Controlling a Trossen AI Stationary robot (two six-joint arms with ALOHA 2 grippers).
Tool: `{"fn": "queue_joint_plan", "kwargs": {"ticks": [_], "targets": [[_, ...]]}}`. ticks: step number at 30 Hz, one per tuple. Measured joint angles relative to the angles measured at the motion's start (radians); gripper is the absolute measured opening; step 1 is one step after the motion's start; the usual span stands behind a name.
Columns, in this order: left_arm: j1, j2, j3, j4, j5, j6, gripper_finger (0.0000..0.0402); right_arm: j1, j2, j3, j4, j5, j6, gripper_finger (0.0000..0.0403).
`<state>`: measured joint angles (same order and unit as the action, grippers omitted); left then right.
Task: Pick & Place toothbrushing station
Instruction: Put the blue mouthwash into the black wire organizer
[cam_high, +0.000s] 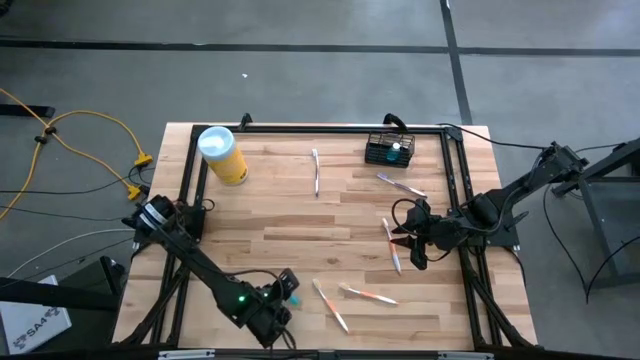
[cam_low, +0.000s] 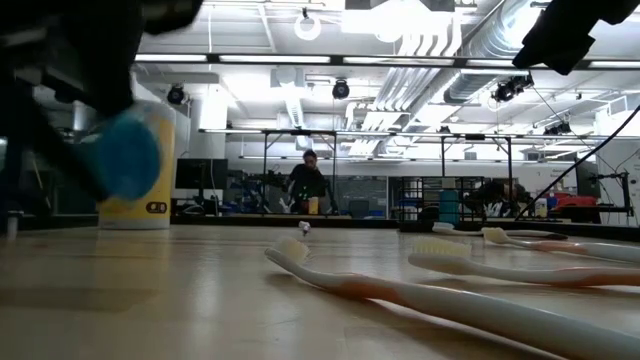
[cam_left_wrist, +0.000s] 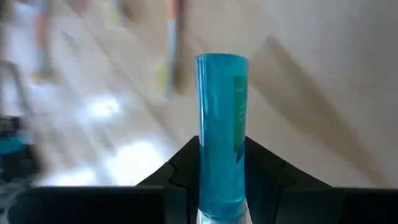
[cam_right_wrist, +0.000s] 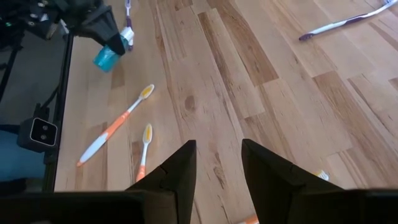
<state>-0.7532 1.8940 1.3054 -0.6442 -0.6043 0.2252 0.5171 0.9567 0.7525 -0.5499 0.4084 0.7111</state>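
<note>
My left gripper (cam_high: 284, 292) is near the table's near edge, shut on a blue tube (cam_left_wrist: 221, 130). The tube also shows in the right wrist view (cam_right_wrist: 106, 58) and in the low view (cam_low: 125, 155). The black wire-mesh basket (cam_high: 389, 150) stands on the table at the far right, with something blue in it. My right gripper (cam_high: 410, 244) is open and empty, over an orange-and-white toothbrush (cam_high: 391, 244) at the right middle. Its fingers show apart in the right wrist view (cam_right_wrist: 217, 163). My left gripper pinches the blue tube between its two fingers, near the tube's white end (cam_left_wrist: 214, 214). The tube lies along the fingers and sticks out past them, blue end (cam_left_wrist: 222, 62) forward. It is lifted clear of the table.
A yellow canister with a white lid (cam_high: 222, 153) stands at the far left. Several toothbrushes lie loose: one at far middle (cam_high: 316, 172), one near the basket (cam_high: 400, 184), two near the near edge (cam_high: 330, 304) (cam_high: 368, 294). A black frame (cam_high: 320, 129) borders the table.
</note>
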Motion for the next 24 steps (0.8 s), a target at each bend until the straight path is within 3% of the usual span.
{"fn": "queue_joint_plan", "kwargs": {"ticks": [17, 24], "targets": [[0.011, -0.001, 0.03, 0.092, -0.184, 0.12, 0.0083, 0.0, 0.0, 0.0, 0.009, 0.0, 0.0, 0.012], [0.011, -0.001, 0.03, 0.126, -0.213, 0.129, 0.0083, 0.0, 0.0, 0.0, 0.058, 0.008, -0.007, 0.012]]}}
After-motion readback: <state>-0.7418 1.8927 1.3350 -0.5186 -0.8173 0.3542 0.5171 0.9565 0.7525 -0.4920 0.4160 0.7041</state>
